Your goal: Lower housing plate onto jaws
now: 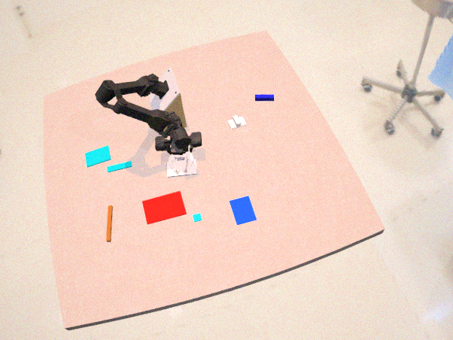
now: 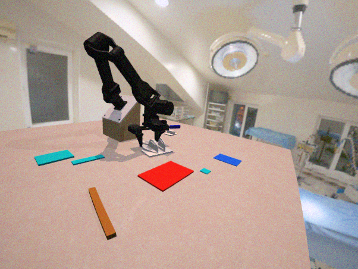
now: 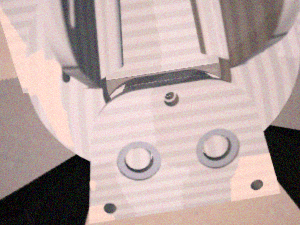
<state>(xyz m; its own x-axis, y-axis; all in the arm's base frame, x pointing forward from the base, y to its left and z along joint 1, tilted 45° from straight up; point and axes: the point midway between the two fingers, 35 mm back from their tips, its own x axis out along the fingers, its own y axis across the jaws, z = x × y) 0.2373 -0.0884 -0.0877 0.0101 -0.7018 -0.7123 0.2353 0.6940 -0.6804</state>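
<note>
The white housing plate (image 3: 177, 184) lies between my fingers. In the wrist view two grey rings show in it, a white round stub end inside each, with a small screw above. My gripper (image 2: 148, 143) (image 3: 173, 146) is shut on the plate's sides, low over the white base plate (image 1: 188, 174) (image 2: 157, 153). Two upright grey jaws stand on the base, one jaw (image 2: 153, 146) beside the other jaw (image 2: 161, 144). The hand hides part of the assembly from above. I cannot tell whether any gap remains under the housing plate.
A red panel (image 1: 164, 207) (image 2: 166, 176) and a blue panel (image 1: 243, 210) (image 2: 227, 159) lie in front. Cyan pieces and an orange bar (image 1: 109, 223) (image 2: 101, 212) lie around them. A small white part (image 1: 237, 122) (image 2: 170, 133) and a dark blue bar (image 1: 264, 98) (image 2: 174, 127) lie farther back.
</note>
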